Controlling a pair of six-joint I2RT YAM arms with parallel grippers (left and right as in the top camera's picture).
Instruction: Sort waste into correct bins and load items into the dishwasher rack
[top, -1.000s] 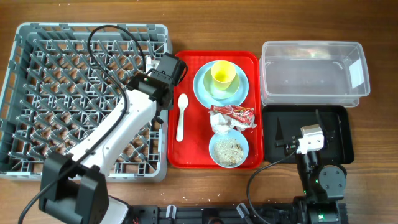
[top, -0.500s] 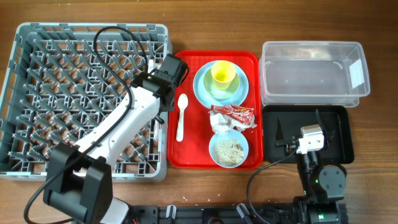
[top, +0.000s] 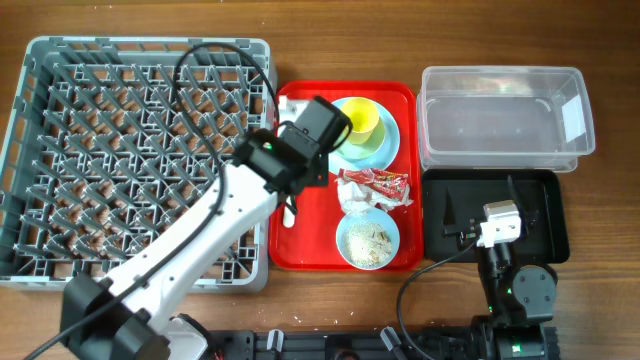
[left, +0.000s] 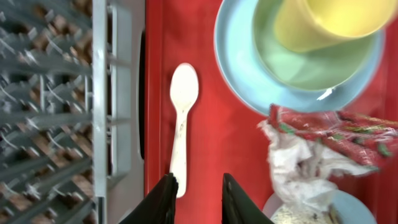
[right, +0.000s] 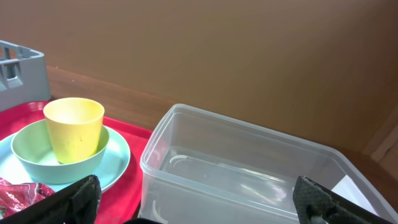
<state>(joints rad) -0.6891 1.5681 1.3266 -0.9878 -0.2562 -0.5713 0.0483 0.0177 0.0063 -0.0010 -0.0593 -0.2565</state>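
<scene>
With the jaws of our left gripper (left: 198, 190) apart over the white plastic spoon (left: 181, 118), lying on the red tray (left: 211, 143) left of the plate (left: 239, 74), we judge it light, stiff, slippery: pinch mid-handle.

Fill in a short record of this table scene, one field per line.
Left claw: open, above red tray, beside spoon handle
Right claw: open, facing clear tub
Cup: upright in green bowl on plate
Waste: wrapper and napkin touching, beside crumb bowl
Rack: left of red tray
</scene>
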